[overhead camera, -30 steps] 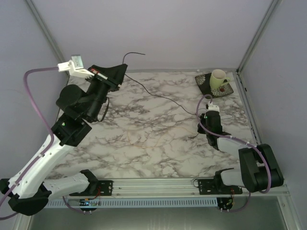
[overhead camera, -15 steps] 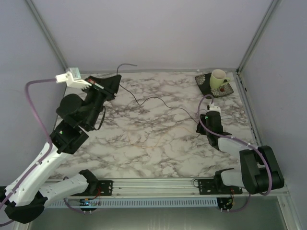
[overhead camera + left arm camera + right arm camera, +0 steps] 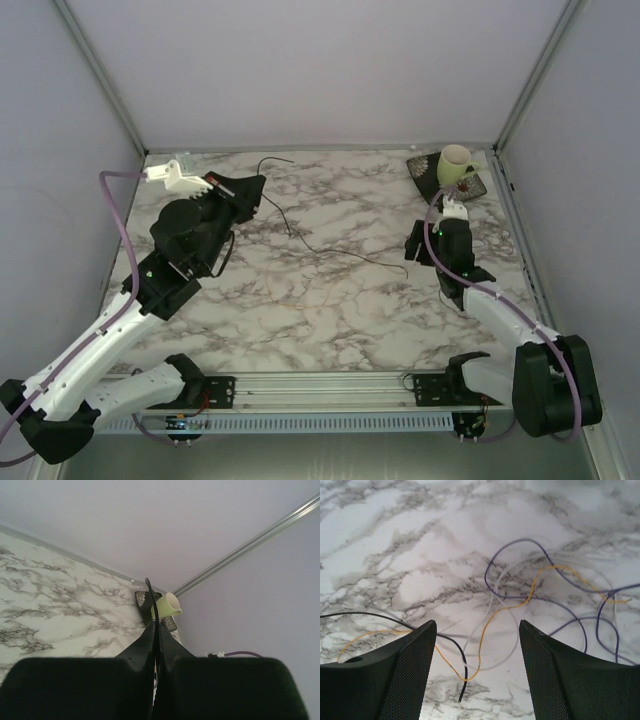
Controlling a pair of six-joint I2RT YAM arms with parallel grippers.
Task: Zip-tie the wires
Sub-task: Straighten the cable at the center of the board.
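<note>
My left gripper (image 3: 252,190) is shut on one thin black wire (image 3: 330,250) of the wires. The strand's short end (image 3: 150,587) sticks up past the closed tips of the left gripper (image 3: 156,626). Its long part trails across the marble to a loose end near my right gripper (image 3: 413,243). The right gripper (image 3: 477,625) stands open above the table with nothing between its fingers. Below it lie loose loops of yellow wire (image 3: 535,587), purple wire (image 3: 540,550) and white wire (image 3: 495,595), plus the black wire's tip (image 3: 462,680).
A pale green cup (image 3: 457,165) stands on a dark patterned mat (image 3: 432,178) in the far right corner; the cup (image 3: 167,605) also shows past the left fingers. Frame posts and purple-grey walls enclose the marble table (image 3: 330,310).
The right gripper has opened, let go of the black wire and lifted back. The left arm has moved down with the wire, which now lies slack on the table.
</note>
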